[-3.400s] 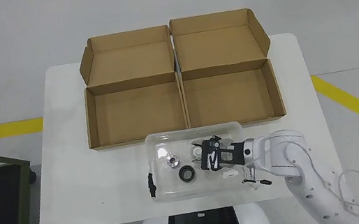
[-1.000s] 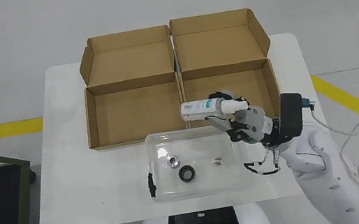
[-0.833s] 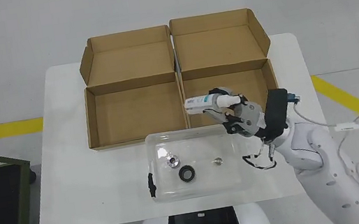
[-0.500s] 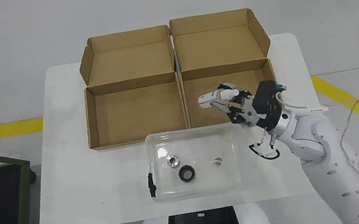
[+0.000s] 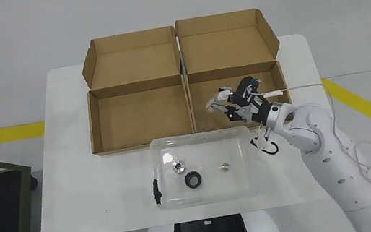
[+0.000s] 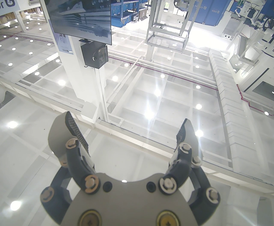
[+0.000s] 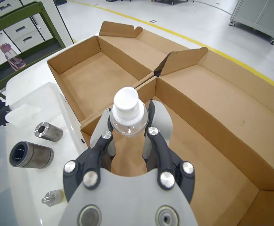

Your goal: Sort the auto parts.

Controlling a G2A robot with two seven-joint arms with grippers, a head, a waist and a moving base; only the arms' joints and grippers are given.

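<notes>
right hand (image 7: 129, 119) clamps the bottle (image 7: 126, 102) — over the right box (image 7: 214, 119).

Clear white-capped bottle (image 7: 128, 115) above right box (image 5: 203, 91)

White arm (image 5: 312, 132), thin white cable (image 5: 303, 87), right end effector (image 7: 129, 116) — grey plate, black linkages, silver screws

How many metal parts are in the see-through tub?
3: a silver cylinder toward the tub's left end, a dark ring bearing beside it, and a small silver piece near the middle. None looks hidden.
</notes>
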